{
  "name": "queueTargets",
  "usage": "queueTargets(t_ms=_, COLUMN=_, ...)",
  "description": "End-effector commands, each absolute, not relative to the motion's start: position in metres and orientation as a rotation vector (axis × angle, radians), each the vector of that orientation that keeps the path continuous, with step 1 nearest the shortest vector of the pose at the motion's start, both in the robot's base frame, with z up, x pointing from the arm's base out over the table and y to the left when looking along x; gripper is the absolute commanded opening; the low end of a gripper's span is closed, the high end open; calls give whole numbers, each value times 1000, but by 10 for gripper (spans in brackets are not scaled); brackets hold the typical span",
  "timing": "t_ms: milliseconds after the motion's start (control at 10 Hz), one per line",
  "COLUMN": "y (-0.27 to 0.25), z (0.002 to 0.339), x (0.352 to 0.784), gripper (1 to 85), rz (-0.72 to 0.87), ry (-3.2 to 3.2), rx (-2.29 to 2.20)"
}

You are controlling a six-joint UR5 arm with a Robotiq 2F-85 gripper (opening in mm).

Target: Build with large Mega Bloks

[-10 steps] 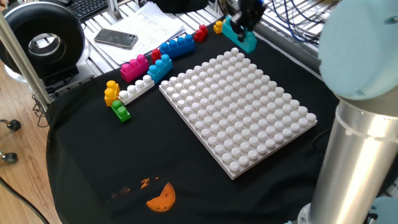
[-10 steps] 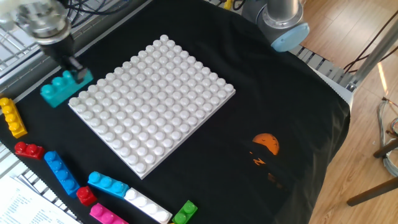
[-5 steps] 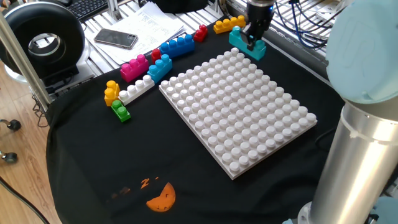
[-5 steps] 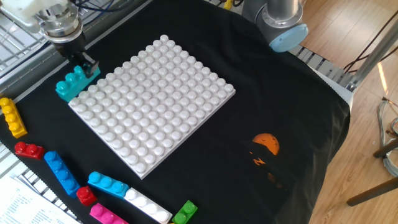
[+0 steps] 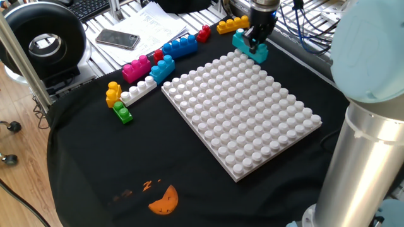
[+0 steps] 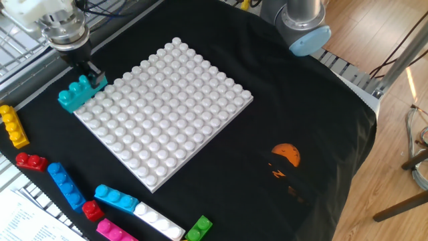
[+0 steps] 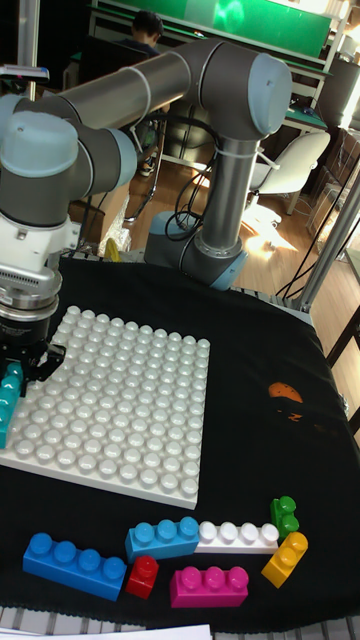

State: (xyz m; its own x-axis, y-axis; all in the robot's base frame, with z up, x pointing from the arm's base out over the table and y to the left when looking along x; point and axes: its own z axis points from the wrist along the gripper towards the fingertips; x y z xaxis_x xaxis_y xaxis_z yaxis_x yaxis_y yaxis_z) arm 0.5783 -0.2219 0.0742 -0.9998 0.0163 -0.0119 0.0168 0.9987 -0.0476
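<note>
My gripper [image 5: 255,39] is shut on a teal Mega Blok [image 5: 247,47] at the far corner of the white studded baseplate [image 5: 240,110]. From the other side, the gripper [image 6: 87,71] holds the teal brick [image 6: 77,94] tilted just off the plate's edge [image 6: 160,114]. In the tall view the gripper [image 7: 18,362] and teal brick [image 7: 8,398] sit at the left border. Loose bricks lie in a row: yellow [image 5: 232,24], red [image 5: 203,33], blue [image 5: 178,46], pink [image 5: 136,68], white [image 5: 139,90], green [image 5: 123,113].
A phone [image 5: 117,39] and papers [image 5: 154,25] lie on the metal rack behind the bricks. A black round device [image 5: 41,41] stands at the far left. The black cloth carries an orange logo [image 5: 164,200]. The arm's base [image 6: 304,23] stands at one table corner.
The gripper carried the teal brick from beside the yellow brick toward the baseplate's corner, then in the last half second shifted slightly and lower.
</note>
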Motion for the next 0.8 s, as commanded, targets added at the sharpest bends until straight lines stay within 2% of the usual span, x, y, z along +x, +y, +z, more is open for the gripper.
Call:
queueTargets(t_ms=0, y=-215, z=70, x=585, gripper=13, rz=-25, ry=3106, rx=112)
queueTargets(t_ms=700, y=-203, z=66, x=587, gripper=13, rz=4, ry=3104, rx=156)
